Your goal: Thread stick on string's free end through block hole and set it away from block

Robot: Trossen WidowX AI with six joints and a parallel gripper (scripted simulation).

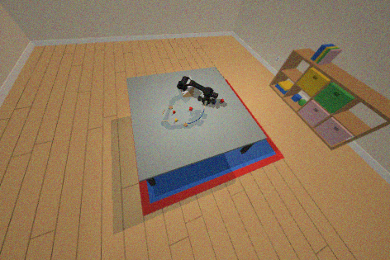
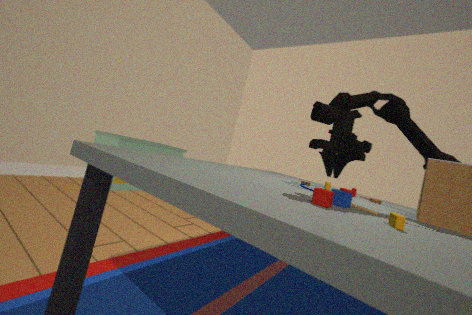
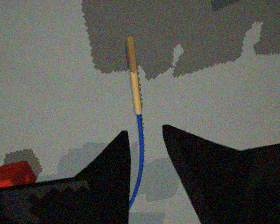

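Above the right part of the tabletop (image 1: 178,151) (image 2: 240,175) (image 3: 46,105), in the top view, the end effector (image 1: 207,101) (image 2: 334,176) (image 3: 145,133) points down from the black arm (image 1: 198,87) (image 2: 413,133). State: released, fingers partly apart, nothing grasped. In the exterior view the tips are above the tabletop, not touching it.

Stick (image 3: 135,80): lying flat on the tabletop, beyond the fingertips in the wrist view and apart from both. Upper part of it is in shadow, lower part lit. Blue string (image 1: 197,120) (image 3: 142,145) joins the lower end, curves down through the view between the two fingers, then passes out of sight behind the left one. In the top view the string forms an arc on the near side of the end effector.

Other objects, exterior view: red cube (image 2: 322,197) at the left of a blue cube (image 2: 342,198), near side of the end effector; a yellow block (image 2: 397,221) apart to the right. A brown panel (image 2: 447,196) is at the right edge; its identity is unclear. Wrist view: red piece (image 3: 13,175) at lower left, partly hidden by a finger. The block with the hole cannot be identified with certainty.
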